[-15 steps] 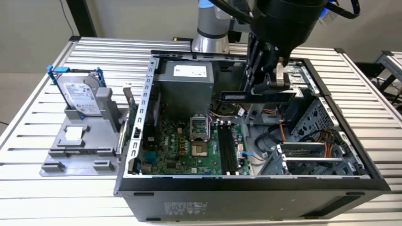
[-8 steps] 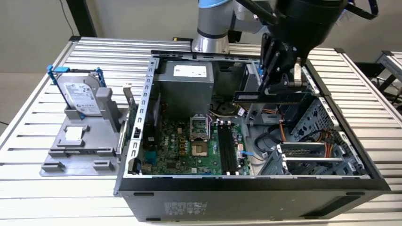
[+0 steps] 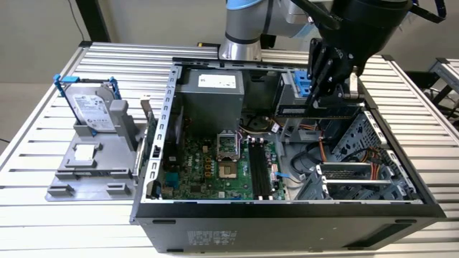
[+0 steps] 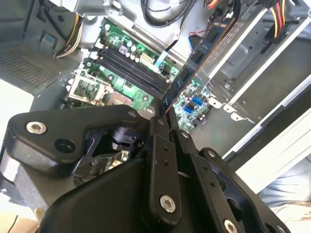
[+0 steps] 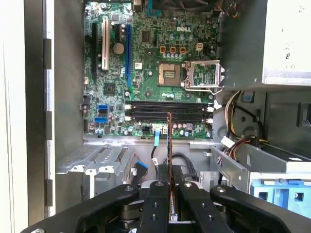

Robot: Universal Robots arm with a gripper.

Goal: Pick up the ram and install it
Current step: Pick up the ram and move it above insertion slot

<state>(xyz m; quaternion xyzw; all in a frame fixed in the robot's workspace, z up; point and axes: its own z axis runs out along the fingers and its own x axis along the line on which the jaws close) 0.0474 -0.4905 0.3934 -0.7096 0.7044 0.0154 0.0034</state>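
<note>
While fingers (image 5: 156, 201) clamp the ram (image 5: 169, 141), cables (image 3: 310, 159) lie beneath, slots (image 5: 167, 110) nearby.

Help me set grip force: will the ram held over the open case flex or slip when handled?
The ram is probably stiff: it juts straight from the gripper without sagging. Edge-on in the first wrist view it looks thin, so likely light. Pinched on smooth flat faces, it might slip if bumped.
</note>
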